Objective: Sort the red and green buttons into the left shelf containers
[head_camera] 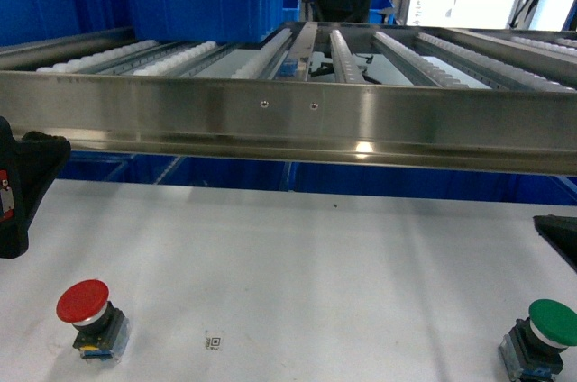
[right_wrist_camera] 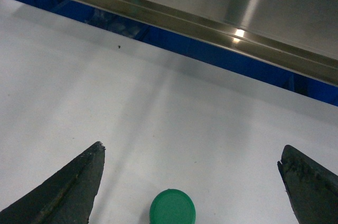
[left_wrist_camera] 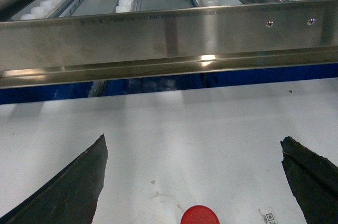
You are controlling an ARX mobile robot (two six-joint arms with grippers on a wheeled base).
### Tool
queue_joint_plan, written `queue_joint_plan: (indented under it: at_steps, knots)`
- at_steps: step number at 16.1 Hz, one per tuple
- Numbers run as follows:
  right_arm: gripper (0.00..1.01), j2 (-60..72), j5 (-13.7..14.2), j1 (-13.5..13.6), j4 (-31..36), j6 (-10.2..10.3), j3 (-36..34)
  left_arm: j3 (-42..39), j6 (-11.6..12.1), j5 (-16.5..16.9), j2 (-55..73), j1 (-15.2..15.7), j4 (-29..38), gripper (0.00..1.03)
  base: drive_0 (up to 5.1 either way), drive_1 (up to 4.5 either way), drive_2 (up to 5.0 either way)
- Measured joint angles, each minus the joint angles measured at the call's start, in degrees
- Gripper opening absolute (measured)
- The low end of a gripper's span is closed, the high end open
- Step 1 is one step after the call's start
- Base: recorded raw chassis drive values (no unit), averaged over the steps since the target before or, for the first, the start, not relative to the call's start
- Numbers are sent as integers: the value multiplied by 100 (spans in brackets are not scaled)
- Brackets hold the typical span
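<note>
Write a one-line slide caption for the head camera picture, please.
Red button and green button wait on the white table below a steel roller shelf.

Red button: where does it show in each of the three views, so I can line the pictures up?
Head: red button at lower left, standing on the white table.
Left wrist: only its red cap at the bottom edge, between the open fingers of the left gripper.
Right wrist: not in it; the green button shows there instead.
Shared landmark: the steel rail across the shelf front.
</note>
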Motion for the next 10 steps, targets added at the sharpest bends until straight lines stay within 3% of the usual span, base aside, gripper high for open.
queue_joint_plan:
  at_steps: [1,3,10]
  knots:
    - [98,284,227,140,90,-68,90,0,0,0,0,0,2,98,0,0,0]
    - [98,505,402,229,138,-77,177,0,0,0,0,0,0,98,0,0,0]
    - [98,970,778,411,216,-114,382,0,0,2,0,0,0,98,0,0,0]
